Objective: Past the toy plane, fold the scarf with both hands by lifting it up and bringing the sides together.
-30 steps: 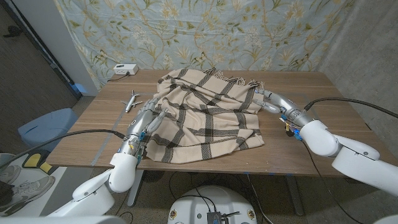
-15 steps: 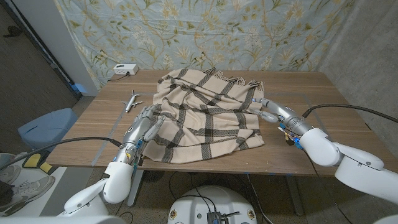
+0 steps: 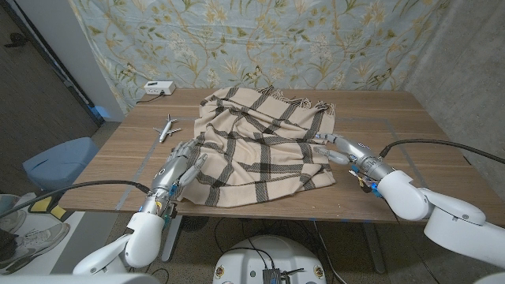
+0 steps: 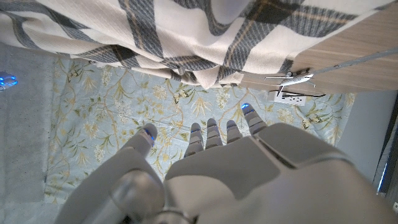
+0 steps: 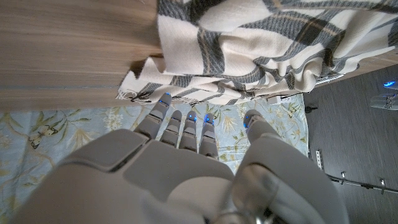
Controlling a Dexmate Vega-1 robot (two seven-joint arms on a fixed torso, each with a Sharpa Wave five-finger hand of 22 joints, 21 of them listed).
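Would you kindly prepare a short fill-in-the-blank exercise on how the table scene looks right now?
1. The cream scarf with dark checks lies spread on the brown ____ table.
2. The small white toy plane lies on the robot's ____ side of the scarf.
3. The left hand and the right hand are both ____, holding nothing.
4. The white box sits near the table's far ____ corner.

Missing words: wooden; left; open; left

**Scarf edges and fingertips out of clear sight**

The plaid scarf (image 3: pixel 264 146) covers the table (image 3: pixel 410 142) beneath it, and both wrist views cut the cloth off at the frame edge. Whether the left robot hand (image 3: pixel 180 164) or right robot hand (image 3: pixel 341 147) touches the scarf cannot be told. The toy plane (image 3: pixel 167 128) is small, but its wings and tail can be made out.
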